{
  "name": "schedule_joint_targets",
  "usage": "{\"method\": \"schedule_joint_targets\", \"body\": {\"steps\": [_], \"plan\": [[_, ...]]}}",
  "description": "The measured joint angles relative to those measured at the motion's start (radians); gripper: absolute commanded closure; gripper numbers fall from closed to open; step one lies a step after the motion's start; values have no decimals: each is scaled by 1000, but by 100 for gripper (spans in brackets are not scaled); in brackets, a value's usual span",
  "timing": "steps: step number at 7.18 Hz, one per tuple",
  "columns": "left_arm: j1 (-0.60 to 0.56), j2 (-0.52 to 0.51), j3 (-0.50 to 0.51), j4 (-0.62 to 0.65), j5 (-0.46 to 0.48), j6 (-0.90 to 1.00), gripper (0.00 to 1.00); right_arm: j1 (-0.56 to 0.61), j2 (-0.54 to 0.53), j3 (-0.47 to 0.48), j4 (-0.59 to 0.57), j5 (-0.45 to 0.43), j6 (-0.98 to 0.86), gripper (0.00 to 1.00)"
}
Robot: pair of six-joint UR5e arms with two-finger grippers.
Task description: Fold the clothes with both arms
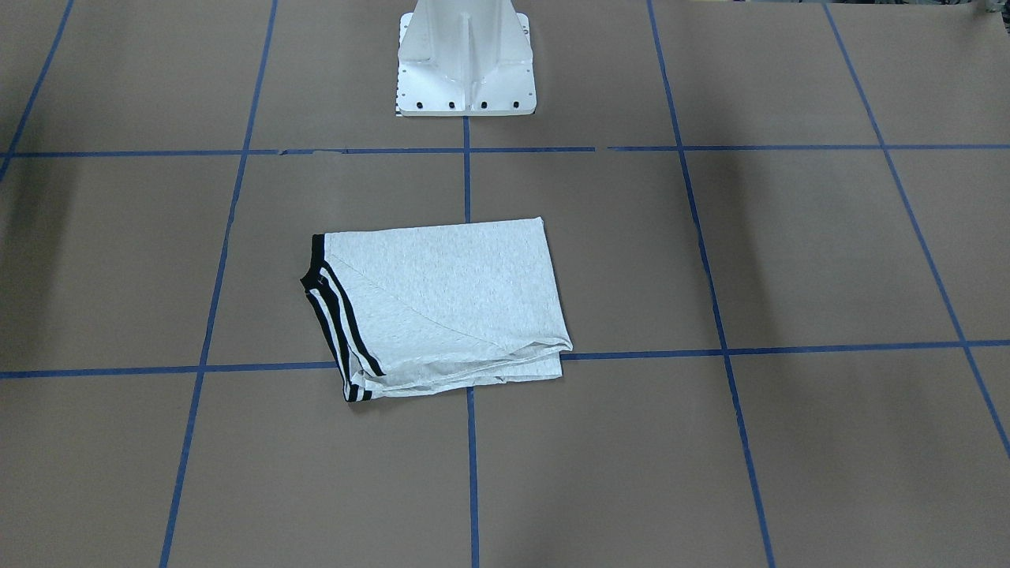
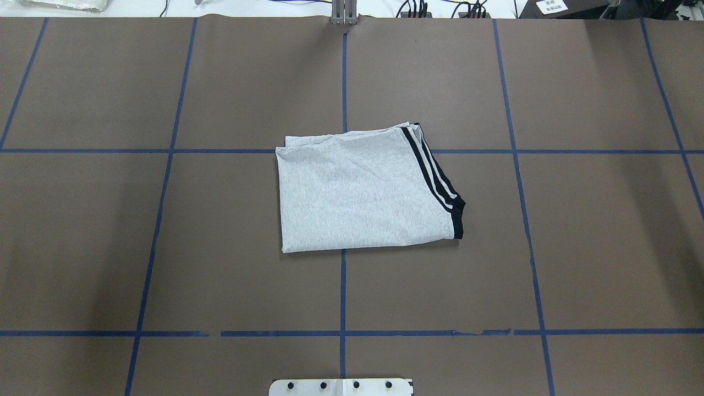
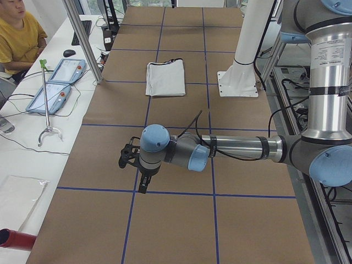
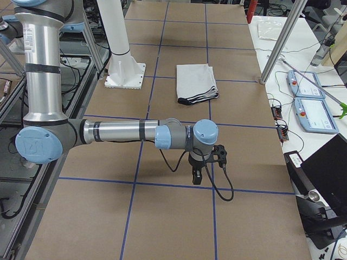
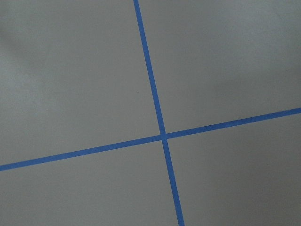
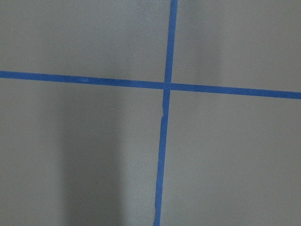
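Observation:
The clothes, a light grey T-shirt (image 1: pixel 442 308) with black shoulder stripes, lie folded into a rectangle at the table's middle (image 2: pixel 357 192). The striped edge points to the robot's right. The shirt also shows far off in the side views (image 3: pixel 165 78) (image 4: pixel 196 81). My left gripper (image 3: pixel 143 185) hangs over bare table near the left end, fingers pointing down, far from the shirt. My right gripper (image 4: pixel 196 177) hangs likewise near the right end. I cannot tell whether either is open or shut. Both wrist views show only brown paper and blue tape.
The white pedestal base (image 1: pixel 464 63) stands behind the shirt. Blue tape lines (image 2: pixel 343 82) divide the brown table cover. A person (image 3: pixel 19 33) sits beyond the table's far side beside two teach pendants (image 3: pixel 55 88). A laptop lies off the edge.

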Motion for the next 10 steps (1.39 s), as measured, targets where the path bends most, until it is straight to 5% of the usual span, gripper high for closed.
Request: {"method": "schedule_joint_targets", "body": {"steps": [10], "plan": [[3,9,-57,259,80,-9,0,-1,-4,-6,0,-1,-4,0]]}}
